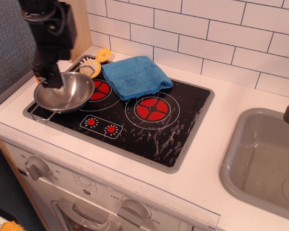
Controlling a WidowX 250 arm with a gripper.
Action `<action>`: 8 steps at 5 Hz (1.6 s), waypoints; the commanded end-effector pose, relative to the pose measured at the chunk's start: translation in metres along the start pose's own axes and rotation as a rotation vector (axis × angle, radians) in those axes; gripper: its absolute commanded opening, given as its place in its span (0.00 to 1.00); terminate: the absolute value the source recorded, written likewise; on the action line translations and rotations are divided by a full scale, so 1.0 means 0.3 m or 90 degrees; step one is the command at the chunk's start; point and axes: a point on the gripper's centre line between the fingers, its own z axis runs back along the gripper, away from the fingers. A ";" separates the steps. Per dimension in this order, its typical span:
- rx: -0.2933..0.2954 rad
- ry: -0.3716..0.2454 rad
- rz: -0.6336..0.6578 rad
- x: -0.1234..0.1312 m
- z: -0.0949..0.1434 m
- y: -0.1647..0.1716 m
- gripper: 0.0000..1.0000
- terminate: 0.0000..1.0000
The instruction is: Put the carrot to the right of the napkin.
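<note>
The black robot arm hangs at the far left, and its gripper (46, 79) sits low over the left rim of the round shiny steel bowl (65, 91). Whether its fingers are spread or pressed together cannot be told, since the dark body of the arm hides them. The stubby orange plastic carrot (36, 80) is almost wholly covered by the gripper; only a thin orange sliver shows at the gripper's left edge, on the white counter (241, 86) beside the bowl. Whether the gripper touches it cannot be told.

Just to the right of the gripper the steel bowl rests on the front left part of the black glass stovetop (149, 130), over the left red burner. Behind and to the right of the gripper lies the yellow-handled scrub brush (95, 62), near the bowl's back rim. Further right, well apart from the gripper, the folded bright blue terry cloth napkin (135, 76) lies across the back of the stovetop. Far to the right is the grey sink (260, 159).
</note>
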 end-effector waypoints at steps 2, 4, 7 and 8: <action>-0.074 -0.010 0.187 -0.198 -0.058 0.155 1.00 0.00; -0.085 -0.025 0.202 -0.248 -0.118 0.181 1.00 0.00; -0.110 -0.037 0.162 -0.245 -0.225 0.214 1.00 0.00; -0.128 -0.036 0.152 -0.229 -0.266 0.207 1.00 0.00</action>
